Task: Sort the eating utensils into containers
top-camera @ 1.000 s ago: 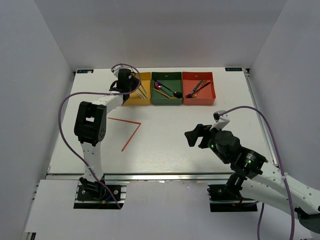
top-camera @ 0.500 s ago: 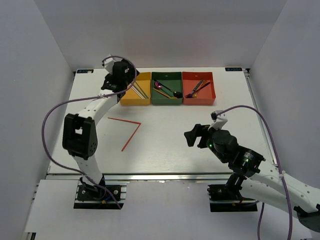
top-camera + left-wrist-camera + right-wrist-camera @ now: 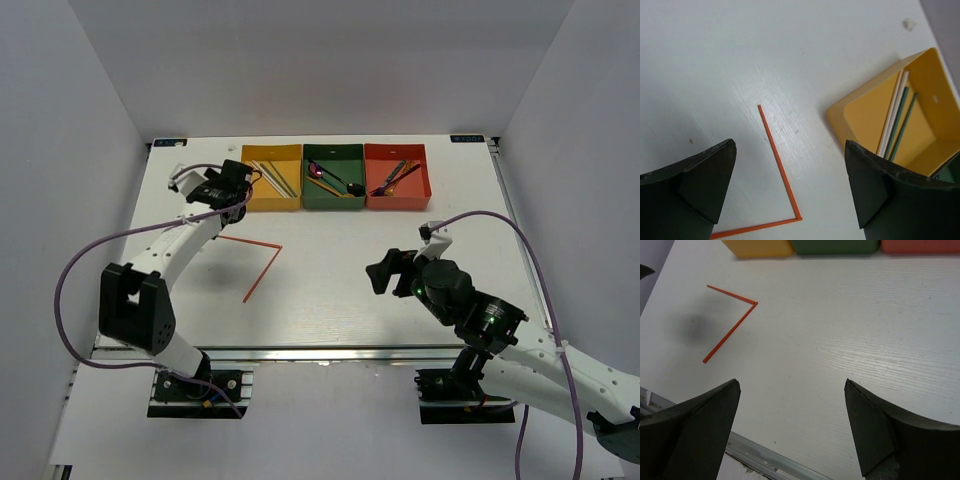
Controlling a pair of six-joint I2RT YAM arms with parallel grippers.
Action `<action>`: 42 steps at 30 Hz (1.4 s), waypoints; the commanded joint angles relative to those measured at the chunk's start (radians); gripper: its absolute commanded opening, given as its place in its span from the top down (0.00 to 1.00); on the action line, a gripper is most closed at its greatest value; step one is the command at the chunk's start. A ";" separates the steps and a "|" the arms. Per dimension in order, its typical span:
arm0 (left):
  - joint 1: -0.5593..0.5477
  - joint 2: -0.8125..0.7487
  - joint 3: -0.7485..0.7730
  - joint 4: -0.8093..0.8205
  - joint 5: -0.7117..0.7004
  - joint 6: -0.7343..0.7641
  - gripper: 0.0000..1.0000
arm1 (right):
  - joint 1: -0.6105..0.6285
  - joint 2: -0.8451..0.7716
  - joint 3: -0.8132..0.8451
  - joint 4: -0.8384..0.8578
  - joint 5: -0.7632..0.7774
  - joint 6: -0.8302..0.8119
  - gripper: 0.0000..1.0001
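Two orange-red chopsticks lie on the white table, meeting at a corner: one (image 3: 249, 241) (image 3: 777, 160) (image 3: 732, 294) runs sideways, the other (image 3: 262, 275) (image 3: 755, 227) (image 3: 730, 332) slants toward the near edge. My left gripper (image 3: 232, 183) (image 3: 790, 145) hangs open and empty above the table, just left of the yellow-orange tray (image 3: 258, 198) (image 3: 840, 112). That tray holds white and green chopsticks (image 3: 895, 120). The dark green tray (image 3: 334, 200) holds spoons (image 3: 350, 187). The red-orange tray (image 3: 397, 202) holds forks (image 3: 395, 178). My right gripper (image 3: 385, 272) (image 3: 792, 382) is open and empty over the table's right middle.
The three trays stand side by side along the far edge. White walls close in the table on the left, back and right. A metal rail (image 3: 765, 457) runs along the near edge below my right gripper.
My left gripper opened over the yellow-orange tray, then drew back left and toward the near side. The right arm shifted only slightly.
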 commanded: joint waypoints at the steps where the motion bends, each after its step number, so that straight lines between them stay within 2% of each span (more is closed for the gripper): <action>1: -0.021 0.054 0.044 -0.104 0.058 -0.145 0.02 | -0.003 0.003 -0.020 0.056 -0.004 0.017 0.11; 5: -0.101 0.218 0.141 -0.218 0.066 -0.277 0.02 | -0.003 0.018 -0.028 0.067 -0.004 0.022 0.11; 11: -0.145 0.341 0.170 -0.246 0.135 -0.387 0.02 | -0.003 0.012 -0.043 0.065 0.002 0.023 0.11; 16: -0.173 0.418 0.175 -0.221 0.162 -0.406 0.02 | -0.003 -0.014 -0.052 0.045 0.021 0.020 0.11; 22: -0.175 0.525 0.236 -0.268 0.184 -0.409 0.03 | -0.005 -0.053 -0.062 0.037 0.033 0.020 0.11; 24: -0.175 0.536 0.238 -0.272 0.187 -0.415 0.08 | -0.003 -0.056 -0.065 0.037 0.039 0.017 0.11; 27: -0.175 0.546 0.238 -0.281 0.181 -0.430 0.09 | -0.005 -0.057 -0.068 0.036 0.044 0.014 0.11; 28: -0.175 0.549 0.238 -0.284 0.179 -0.432 0.19 | -0.003 -0.059 -0.068 0.037 0.045 0.014 0.11; 29: -0.175 0.553 0.241 -0.286 0.176 -0.432 0.25 | -0.003 -0.062 -0.069 0.037 0.045 0.014 0.11; 30: -0.175 0.558 0.244 -0.292 0.175 -0.432 0.28 | -0.005 -0.063 -0.071 0.036 0.045 0.014 0.11; 34: -0.175 0.588 0.270 -0.313 0.181 -0.432 0.29 | -0.003 -0.080 -0.078 0.034 0.055 0.012 0.11; 36: -0.174 0.605 0.273 -0.319 0.187 -0.430 0.41 | -0.003 -0.097 -0.082 0.033 0.056 0.012 0.11; 37: -0.173 0.608 0.273 -0.318 0.188 -0.432 0.43 | -0.003 -0.105 -0.085 0.031 0.058 0.012 0.11; 39: -0.173 0.613 0.267 -0.315 0.193 -0.432 0.58 | -0.003 -0.123 -0.089 0.030 0.061 0.014 0.11; 42: -0.171 0.618 0.262 -0.310 0.193 -0.438 0.59 | -0.003 -0.145 -0.092 0.024 0.059 0.012 0.11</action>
